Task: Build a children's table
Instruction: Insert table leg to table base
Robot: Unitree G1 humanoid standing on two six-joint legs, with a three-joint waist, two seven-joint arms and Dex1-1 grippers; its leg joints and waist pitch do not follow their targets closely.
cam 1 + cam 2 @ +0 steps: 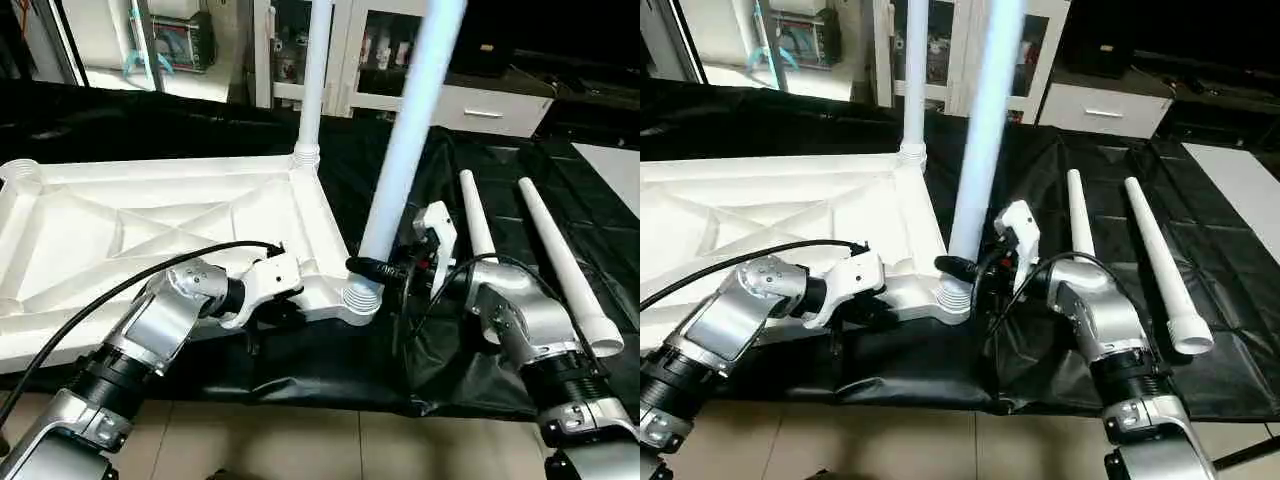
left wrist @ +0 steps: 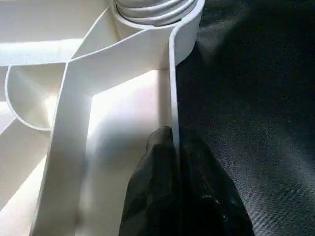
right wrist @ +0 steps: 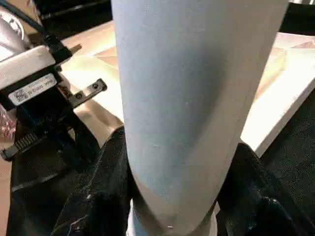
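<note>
Black sheeting (image 1: pixel 330 370) covered the bench. Left gripper (image 2: pixel 174 142), reaching inward, pinched the tabletop (image 1: pixel 150 225) rim; right gripper (image 3: pixel 172 196), wrist bent, clasped an upright leg (image 1: pixel 405 150).

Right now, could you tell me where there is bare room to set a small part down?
Bare black cloth lies beyond the two loose legs, and a strip between tabletop and those legs. It is crowded at the near corner socket, where both grippers work.

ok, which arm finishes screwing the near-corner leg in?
Right. Its fingers already straddle the upright leg just above the near corner socket. The left gripper is shut on the tabletop rim, steadying it.
</note>
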